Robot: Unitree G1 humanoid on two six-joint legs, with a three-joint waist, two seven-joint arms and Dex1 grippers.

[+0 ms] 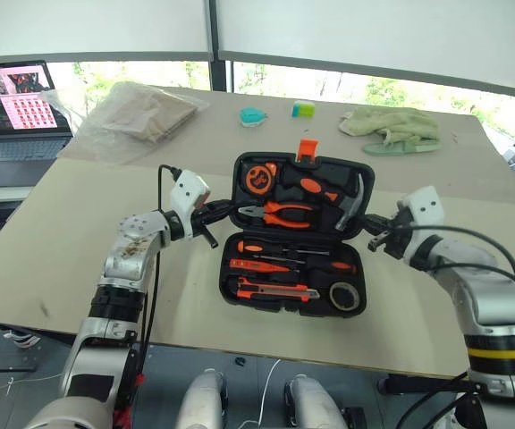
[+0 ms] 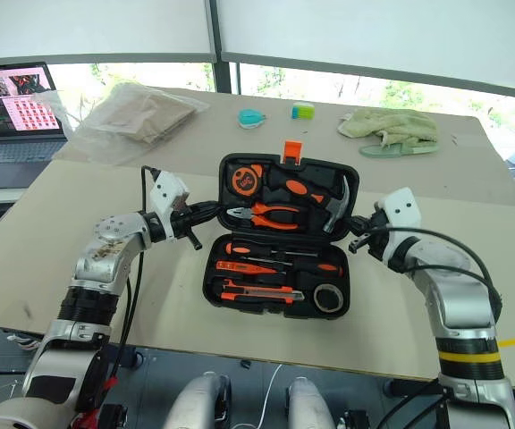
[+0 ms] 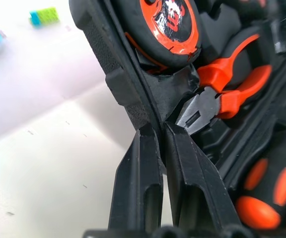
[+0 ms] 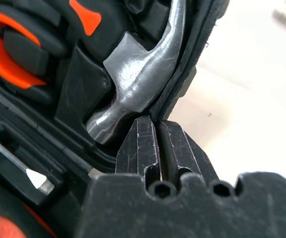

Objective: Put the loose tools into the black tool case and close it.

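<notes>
Black fingers of the left gripper (image 1: 224,212) are pinched together on the left rim of the black tool case's (image 1: 240,174) raised lid, the forearm reaching level and inward from the left. The left wrist view shows that rim caught between the two fingers (image 3: 192,173), with the pliers' (image 3: 217,96) steel nose just past them. The right gripper (image 1: 371,233) mirrors this from the other side, its arm bent in from the right; in the right wrist view its fingers (image 4: 140,148) are closed on the lid's right edge beside the hammer (image 4: 138,69) head.

The case lies open near the middle of the tan table (image 1: 52,232), between the two arms. Its near half holds the loose tools: two screwdrivers (image 1: 289,252), a slim orange tester screwdriver (image 1: 257,265), a utility knife (image 1: 271,289) and a pale tape roll (image 1: 344,296) at the right end. The far half, tilted up, carries the tape measure (image 1: 259,177), pliers and hammer, with the orange latch (image 1: 308,149) standing on its top edge.

Farther back on the table sit a clear plastic bag (image 1: 132,116), a small teal object (image 1: 253,116), a small green-and-blue block (image 1: 303,109) and a pale green cloth (image 1: 392,128). A laptop (image 1: 16,112) with its screen lit stands at far left.
</notes>
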